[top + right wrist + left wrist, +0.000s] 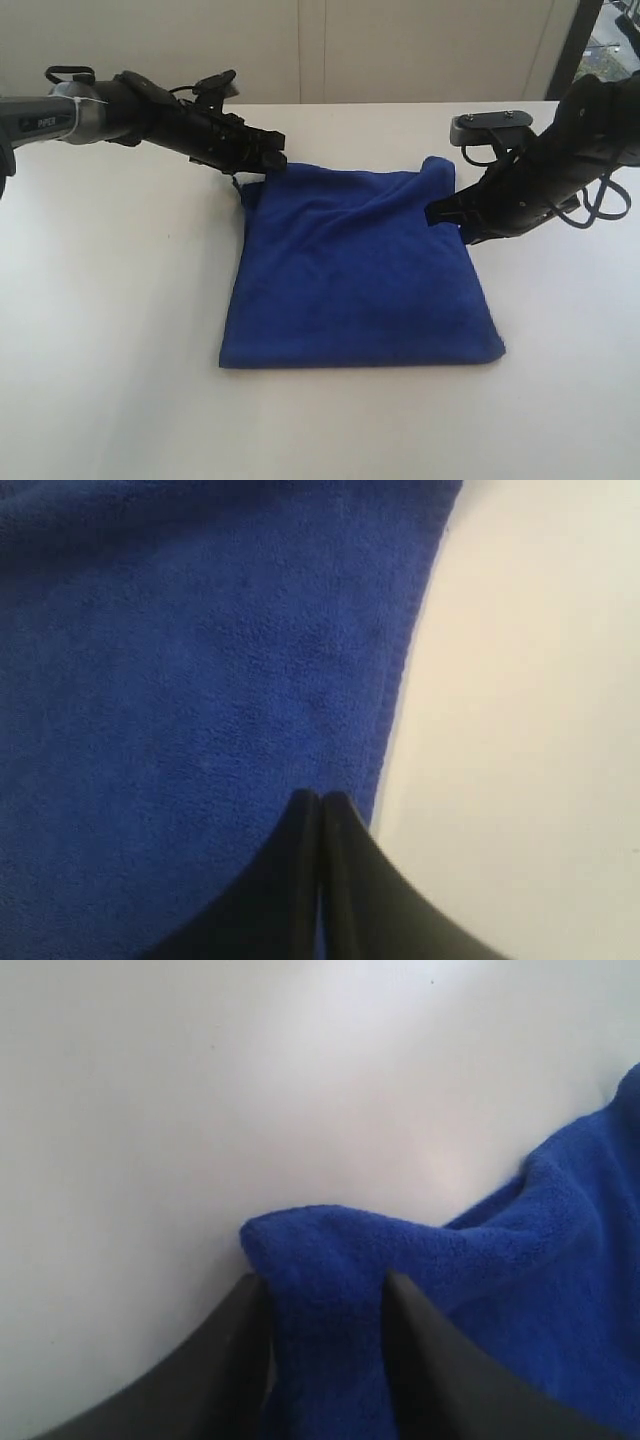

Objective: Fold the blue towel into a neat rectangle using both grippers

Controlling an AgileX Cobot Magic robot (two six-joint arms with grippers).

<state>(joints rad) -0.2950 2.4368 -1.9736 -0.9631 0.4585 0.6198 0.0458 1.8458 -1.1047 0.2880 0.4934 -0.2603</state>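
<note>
Blue towel point(360, 280) far corners at 10 and 2 o'clock: left claw point(322, 1290) spread around one, right claw point(320, 798) pressed together at other.

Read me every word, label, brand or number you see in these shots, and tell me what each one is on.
"PIPER": white letters on the grey link of the left arm, exterior view; small, just legible.
Nothing readable on the blue towel: no tag or print shows.
Both wrist views: no text.
</note>
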